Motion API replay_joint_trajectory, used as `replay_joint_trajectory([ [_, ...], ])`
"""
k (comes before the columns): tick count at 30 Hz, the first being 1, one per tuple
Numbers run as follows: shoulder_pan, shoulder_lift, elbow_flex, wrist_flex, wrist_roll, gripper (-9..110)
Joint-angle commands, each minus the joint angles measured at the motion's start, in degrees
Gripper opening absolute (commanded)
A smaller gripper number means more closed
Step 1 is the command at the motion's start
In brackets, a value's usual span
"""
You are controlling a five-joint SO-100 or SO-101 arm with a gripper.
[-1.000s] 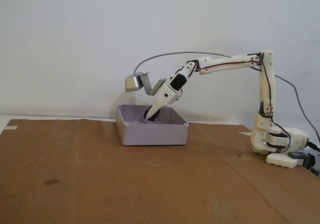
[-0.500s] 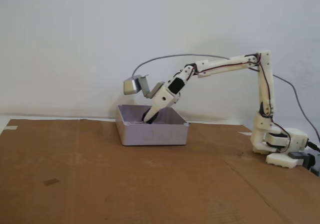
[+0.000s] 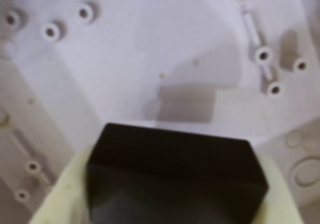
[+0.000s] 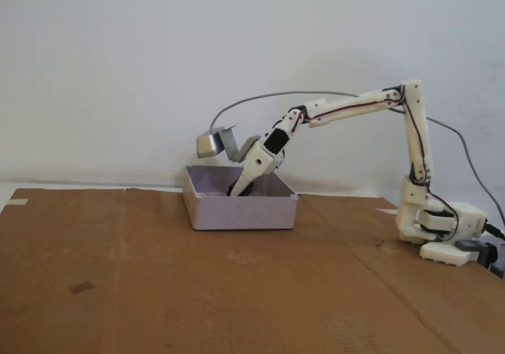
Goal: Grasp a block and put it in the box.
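Observation:
In the wrist view a matte black block (image 3: 175, 169) fills the lower middle, held between my gripper's (image 3: 172, 189) two cream fingers (image 3: 57, 196), just above the pale lavender floor of the box (image 3: 125, 59). Its shadow falls on the floor right behind it. The fixed view has the box (image 4: 241, 210) standing on the cardboard at centre left. There my gripper (image 4: 236, 190) reaches down inside it from the right, shut on the block, of which only a dark tip (image 4: 239, 184) shows above the wall.
Brown cardboard (image 4: 158, 291) covers the table in front of and around the box. The arm's base (image 4: 438, 232) stands at the right, with a grey cable arching over the arm. The box floor has moulded bosses (image 3: 262, 54) and ribs.
The arm has lowered, taking my gripper and the block deeper into the box and slightly left. The camera module on the wrist has dropped closer to the box's back wall.

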Motion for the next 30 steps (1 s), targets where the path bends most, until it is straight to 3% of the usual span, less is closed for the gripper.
replay_joint_trajectory([
  [1, -0.44, 2.11, -1.58, -2.37, -0.44, 0],
  [27, -1.05, 0.26, -1.49, -1.85, -0.44, 0],
  [30, -1.05, 0.26, -1.49, -1.76, -0.44, 6],
])
